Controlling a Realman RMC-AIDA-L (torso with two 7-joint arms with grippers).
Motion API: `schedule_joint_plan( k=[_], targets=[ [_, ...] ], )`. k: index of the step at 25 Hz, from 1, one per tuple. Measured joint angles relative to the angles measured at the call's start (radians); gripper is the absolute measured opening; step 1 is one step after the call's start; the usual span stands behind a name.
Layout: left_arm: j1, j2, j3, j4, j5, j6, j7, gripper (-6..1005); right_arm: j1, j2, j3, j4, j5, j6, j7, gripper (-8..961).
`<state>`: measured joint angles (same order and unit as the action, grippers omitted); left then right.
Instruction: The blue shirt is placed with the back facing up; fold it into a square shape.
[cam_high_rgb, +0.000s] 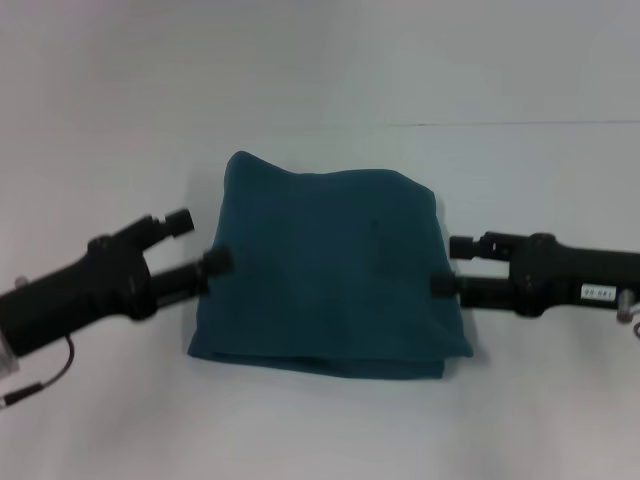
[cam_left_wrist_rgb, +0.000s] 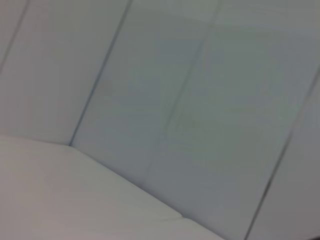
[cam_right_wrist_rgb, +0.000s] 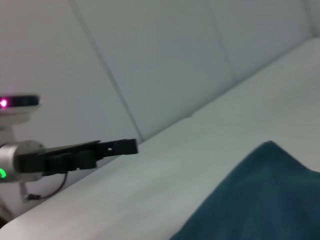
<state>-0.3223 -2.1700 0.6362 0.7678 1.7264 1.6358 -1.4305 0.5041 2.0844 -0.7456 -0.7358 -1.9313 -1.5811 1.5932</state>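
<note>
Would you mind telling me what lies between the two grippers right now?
The folded blue shirt fills the stretch between the left gripper and the right gripper, flat on the white table. The head view shows this.

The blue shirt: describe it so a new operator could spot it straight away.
On the white table, look in the middle, between the left gripper and the right gripper. The blue shirt lies there folded into a rough square, layered edges nearest the robot. It is the only dark teal, soft thing there.
</note>
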Motion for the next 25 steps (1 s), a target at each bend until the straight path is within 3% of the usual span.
schedule_joint_plan(
  k=[8, 12, 25],
  targets=[
    [0.004, -0.005, 0.032, -0.021, 0.130, 0.108, 0.222, 922, -0.002, 0.001, -0.069, 0.005, -0.009, -0.034, -0.033, 787],
    [-0.008, -0.005, 0.061, -0.021, 0.155, 0.110, 0.235, 919, -0.003, -0.002, -0.110, -0.038, -0.036, -0.065, -0.032, 786],
    [-0.025, 0.000, 0.056, -0.021, 0.157, 0.141, 0.229, 920, -0.001, -0.006, -0.110, -0.054, -0.057, -0.068, -0.037, 779]
  ],
)
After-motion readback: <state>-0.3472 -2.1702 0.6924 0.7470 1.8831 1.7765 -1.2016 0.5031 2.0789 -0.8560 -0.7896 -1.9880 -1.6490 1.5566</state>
